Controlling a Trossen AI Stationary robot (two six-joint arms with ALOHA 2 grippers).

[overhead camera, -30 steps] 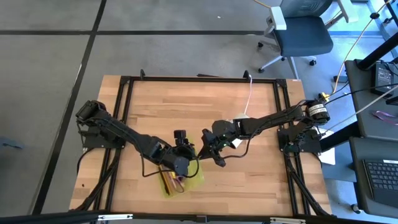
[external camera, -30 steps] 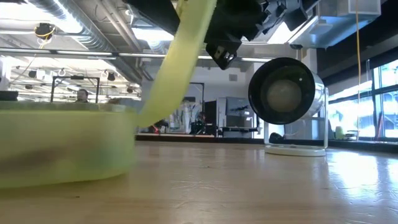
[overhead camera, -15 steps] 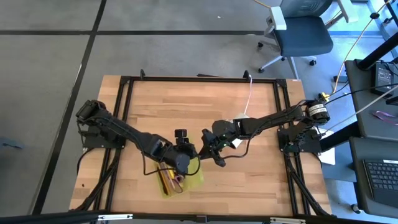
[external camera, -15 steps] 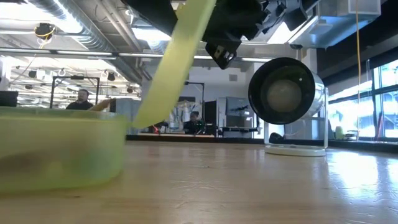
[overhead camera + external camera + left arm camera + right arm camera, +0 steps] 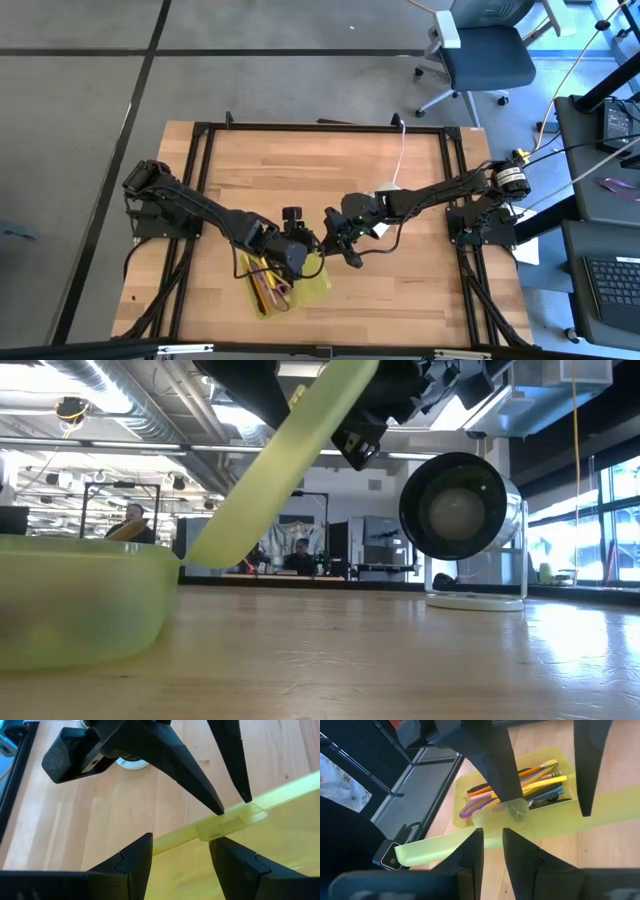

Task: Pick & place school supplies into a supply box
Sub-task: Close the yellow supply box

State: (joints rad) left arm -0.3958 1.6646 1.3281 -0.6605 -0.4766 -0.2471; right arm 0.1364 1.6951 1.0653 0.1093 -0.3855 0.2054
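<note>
Supply box (image 5: 262, 300) stands on the table (image 5: 400, 160) close to its near edge, on the left arm's side of the middle. The school supplies (image 5: 540, 777) lie inside it: orange, yellow and dark pens and pencils, with the purple-handled scissors (image 5: 469, 810) at one end. No supplies show loose on the bare wood.

The box's translucent lid (image 5: 280, 470) is tilted above the box, its lower end just beside the rim in the low view. The right gripper (image 5: 492, 837) has its jaws pressed nearly together, pinching the small tab on the lid's edge. The left gripper (image 5: 180, 840) is over the box with its jaws spread, straddling the lid's edge without gripping it.

Judgement: packing appears complete and the step in hand is closing the lid. To do it well, the right gripper should lower the lid squarely onto the rim, while the left arm clears the box or steadies its wall. The pencils sit high and could foul the lid.

The surface is pale wood in a black frame. A white round device (image 5: 460, 510) on a cord stands toward the far edge. Beyond are an office chair (image 5: 485, 50), desks and two people (image 5: 130, 520).
</note>
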